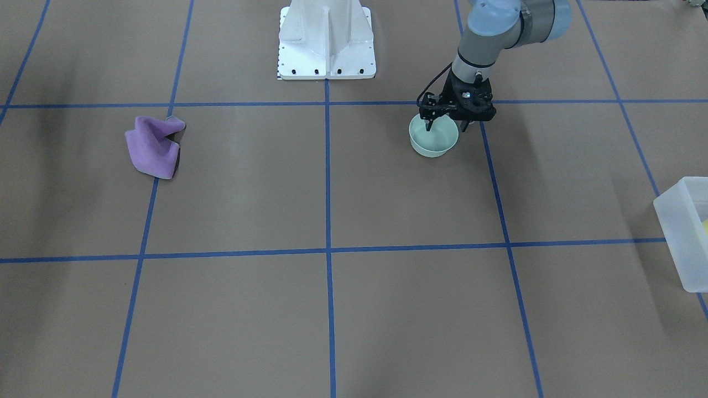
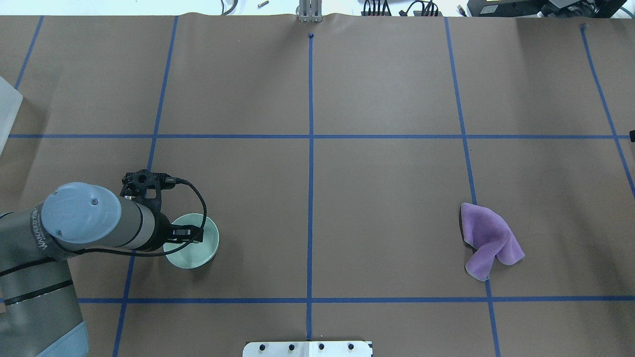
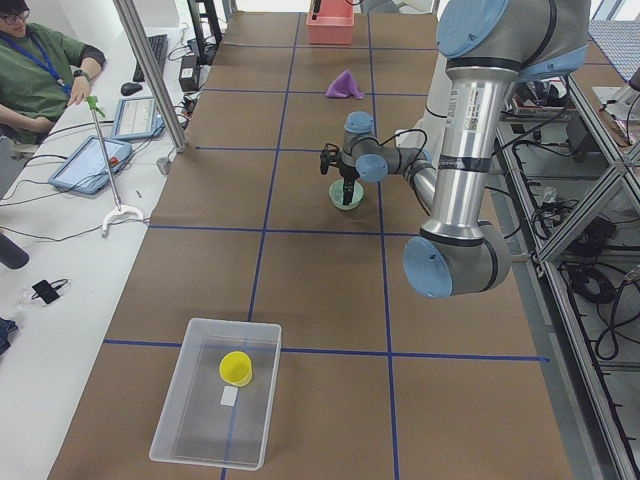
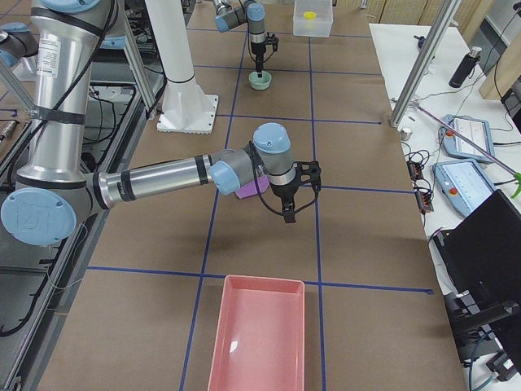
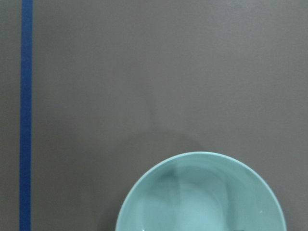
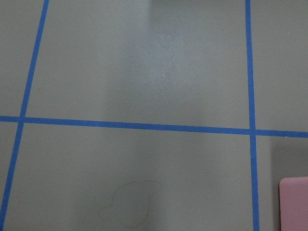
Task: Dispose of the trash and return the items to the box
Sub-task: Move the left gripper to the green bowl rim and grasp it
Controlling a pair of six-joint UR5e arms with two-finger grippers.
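Note:
The pale mint-green bowl [image 1: 434, 145] sits upright on the table. My left gripper [image 1: 447, 126] hangs over its box-side rim, open, with one finger inside the bowl and the other outside it. In the left wrist view the bowl [image 5: 202, 197] fills the lower right. The yellow cup [image 3: 236, 368] stands inside the frosted box [image 3: 190, 425] at the table's left end. My right gripper [image 4: 289, 213] hovers above the table near a crumpled purple cloth [image 1: 154, 146]; it is open. I cannot tell whether the cloth is the trash.
A pink tray [image 4: 259, 334] lies at the table's right end. The white robot base [image 1: 326, 38] stands at the robot-side edge. A seated person and tablets are beside the table in the exterior left view.

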